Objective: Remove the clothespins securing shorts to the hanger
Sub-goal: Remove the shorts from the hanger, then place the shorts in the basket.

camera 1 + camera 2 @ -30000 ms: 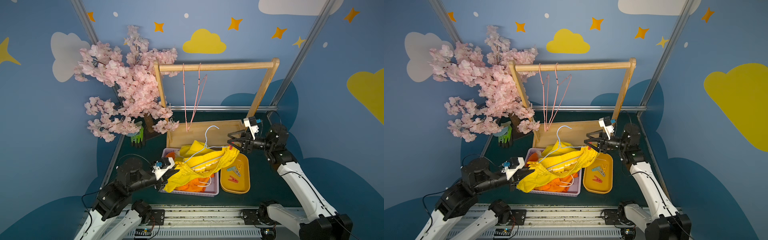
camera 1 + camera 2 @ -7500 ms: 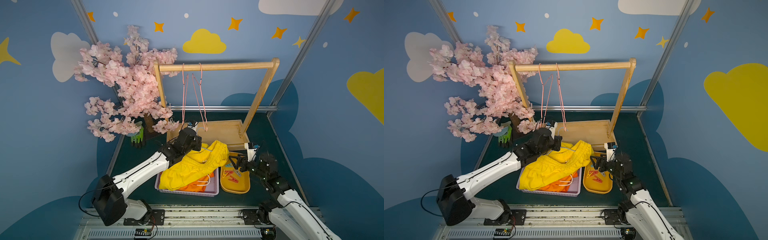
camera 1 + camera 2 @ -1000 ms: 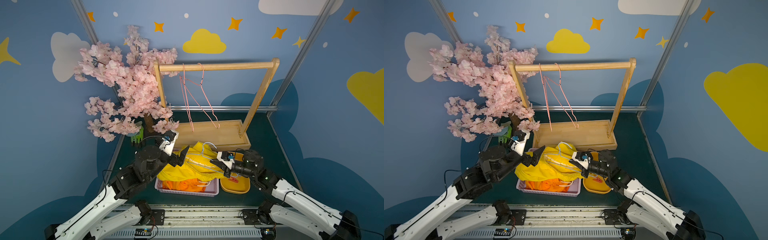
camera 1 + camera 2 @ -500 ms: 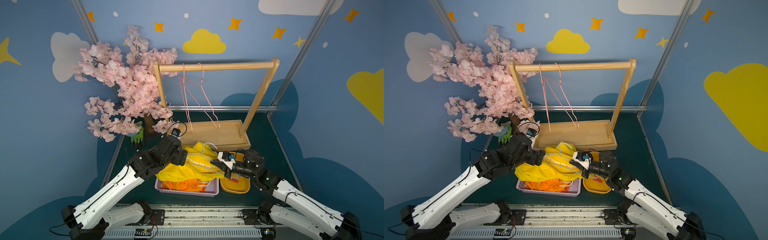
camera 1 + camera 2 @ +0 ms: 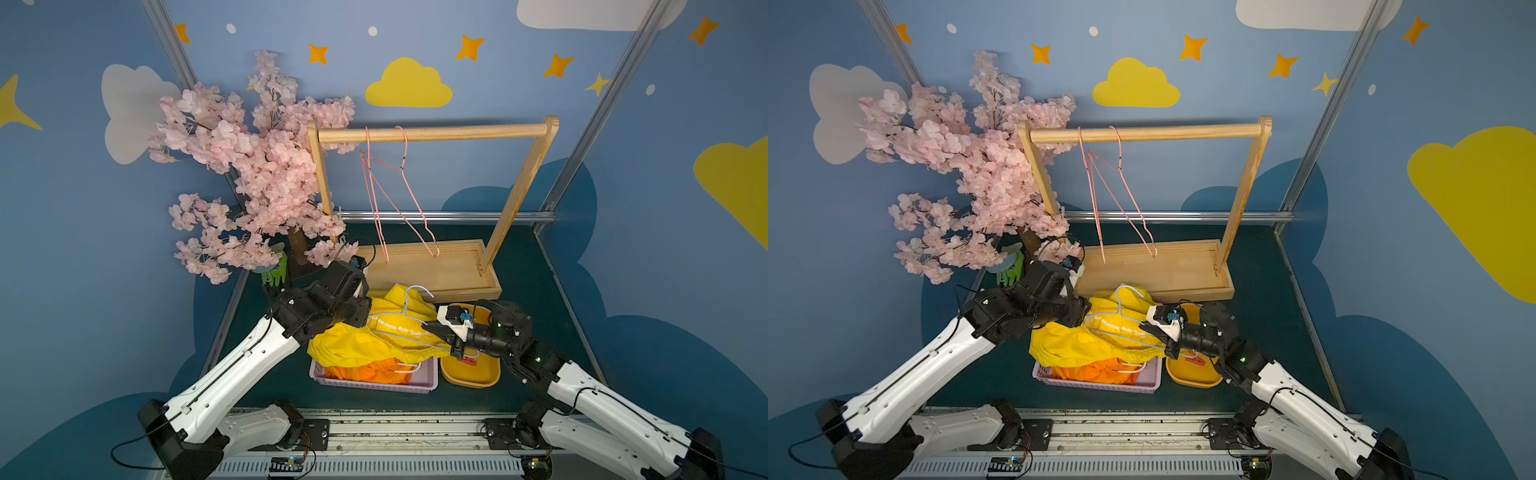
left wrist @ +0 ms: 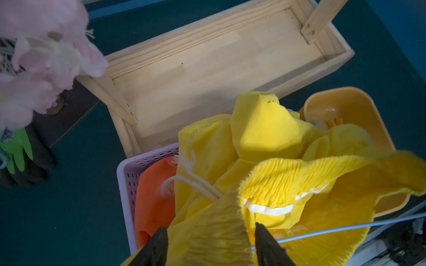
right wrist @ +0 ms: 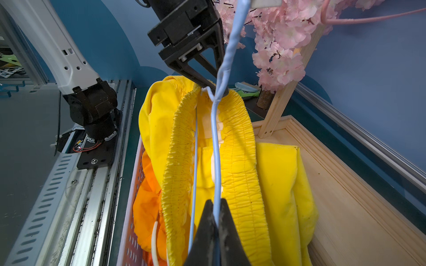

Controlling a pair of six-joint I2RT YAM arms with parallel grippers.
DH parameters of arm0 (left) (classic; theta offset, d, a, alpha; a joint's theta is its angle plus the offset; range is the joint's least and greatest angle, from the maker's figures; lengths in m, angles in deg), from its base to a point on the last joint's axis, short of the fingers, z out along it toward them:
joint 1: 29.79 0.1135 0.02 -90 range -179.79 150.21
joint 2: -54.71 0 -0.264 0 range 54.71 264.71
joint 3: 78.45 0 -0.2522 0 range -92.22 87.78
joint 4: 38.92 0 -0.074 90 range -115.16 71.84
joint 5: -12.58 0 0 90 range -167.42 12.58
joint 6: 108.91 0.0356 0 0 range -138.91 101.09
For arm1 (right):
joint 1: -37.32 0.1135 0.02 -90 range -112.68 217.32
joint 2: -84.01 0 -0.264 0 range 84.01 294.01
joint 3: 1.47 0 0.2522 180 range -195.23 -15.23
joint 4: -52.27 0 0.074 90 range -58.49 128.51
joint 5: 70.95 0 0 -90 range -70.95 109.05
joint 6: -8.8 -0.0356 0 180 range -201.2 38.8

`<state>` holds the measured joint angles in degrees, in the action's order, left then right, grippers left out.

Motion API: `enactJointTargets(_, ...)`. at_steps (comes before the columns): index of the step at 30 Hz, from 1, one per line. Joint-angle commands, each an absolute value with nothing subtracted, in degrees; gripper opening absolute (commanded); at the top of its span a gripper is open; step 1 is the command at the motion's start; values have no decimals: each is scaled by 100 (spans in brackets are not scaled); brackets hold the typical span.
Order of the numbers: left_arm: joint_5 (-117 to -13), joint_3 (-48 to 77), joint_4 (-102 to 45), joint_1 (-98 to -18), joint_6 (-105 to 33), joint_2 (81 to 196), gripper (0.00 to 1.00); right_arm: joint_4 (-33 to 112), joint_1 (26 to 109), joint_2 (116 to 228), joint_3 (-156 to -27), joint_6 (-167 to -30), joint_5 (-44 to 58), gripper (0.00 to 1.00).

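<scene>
Dark green tabletop [image 5: 524, 282]: one red clothespin [image 5: 471, 361] lies in the yellow tray [image 5: 469, 381], and I spot none on the yellow shorts [image 5: 353, 347] draped over the lilac basket [image 5: 395, 388] of orange shorts [image 5: 374, 372], so this pair looks unpinned. I've the right gripper [image 7: 215, 202] clamped on the blue hanger [image 7: 214, 149]; the left gripper [image 6: 209, 226] straddles the waistband [image 6: 288, 168], grip unclear.

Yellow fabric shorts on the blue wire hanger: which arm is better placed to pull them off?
Left, probably: left gripper straddles the waistband of the shorts; right gripper is shut on the hanger, holding it.
</scene>
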<state>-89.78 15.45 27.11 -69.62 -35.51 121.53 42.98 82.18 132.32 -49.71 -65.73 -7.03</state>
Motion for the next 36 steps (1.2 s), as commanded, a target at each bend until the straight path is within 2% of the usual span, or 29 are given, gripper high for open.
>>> enactJointTargets(1, -8744, 1564, 2913, -6916, -3378, 12165, 31, 4450, 8247, 13109, -4951, -6574, -697, 0)
enactJointTargets(3, -8753, 1622, 2851, -6878, -3344, 12142, 4, 4388, 8249, 13040, -4936, -6573, -660, 0)
enactJointTargets(4, -8759, 1632, 2833, -6858, -3333, 12135, 3, 4362, 8246, 13001, -4926, -6581, -652, 0)
enactJointTargets(14, -9238, 1800, 2820, -6339, -3166, 11807, 3, 3803, 8244, 12028, -4795, -6694, -200, 0)
enactJointTargets(21, -9642, 1815, 3039, -5678, -2943, 11325, 3, 3624, 8249, 10797, -4507, -7003, 1000, 0)
enactJointTargets(25, -9796, 1892, 3039, -5485, -2913, 11150, 3, 3999, 8246, 10168, -4100, -7043, 1395, 0)
enactJointTargets(30, -10183, 1977, 2814, -5476, -3017, 10888, 3, 4287, 8248, 10394, -3902, -7176, 1471, 0)
enactJointTargets(36, -9842, 2364, 1758, -5479, -3069, 9984, 3, 4410, 8245, 11413, -3871, -7265, 1242, 0)
